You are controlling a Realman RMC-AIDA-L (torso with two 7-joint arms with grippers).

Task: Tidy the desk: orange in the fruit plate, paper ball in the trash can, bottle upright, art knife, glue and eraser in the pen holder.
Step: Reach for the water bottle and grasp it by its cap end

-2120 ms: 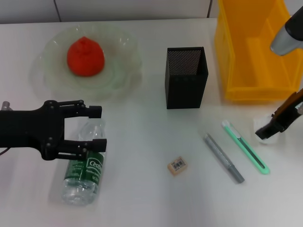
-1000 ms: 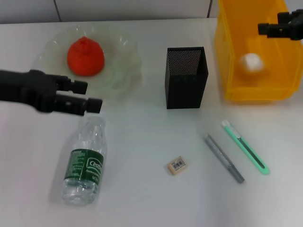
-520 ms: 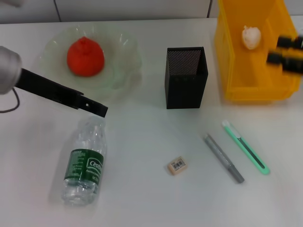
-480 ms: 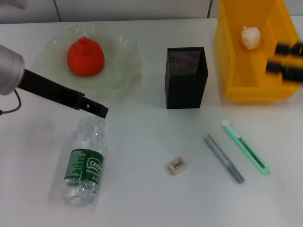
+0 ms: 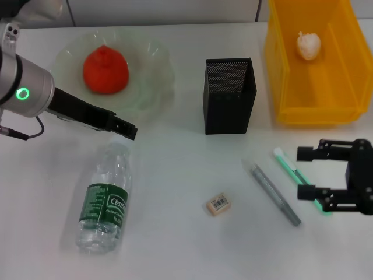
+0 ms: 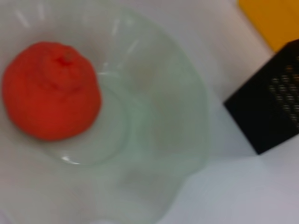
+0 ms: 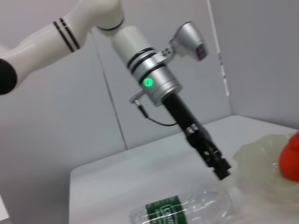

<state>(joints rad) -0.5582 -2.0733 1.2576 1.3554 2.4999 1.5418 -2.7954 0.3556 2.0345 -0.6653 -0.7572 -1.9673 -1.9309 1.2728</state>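
1. Since the earlier frame, the right gripper (image 5: 307,172) has been raised from beside the trash can (image 5: 278,70) to above the desk (image 5: 175,175), where it is held open over the green art knife (image 5: 290,166).
2. Meanwhile the left gripper (image 5: 125,129) has been lowered and turned and is seen edge-on just above the cap end of the bottle (image 5: 106,201); whether it is open or shut cannot be told.
3. Clear plastic with a dark green label is shown on the bottle, which is lying on its side at the near left of the desk.
4. A wrinkled red-orange orange (image 5: 105,70) is seated in the pale-green, ruffled plate (image 5: 154,87).
5. A white paper ball (image 5: 309,45) is lodged in the yellow trash can.
6. Between bottle and knife, a beige eraser (image 5: 218,205) and a grey glue stick (image 5: 275,195) are lying before the black mesh holder (image 5: 229,96).
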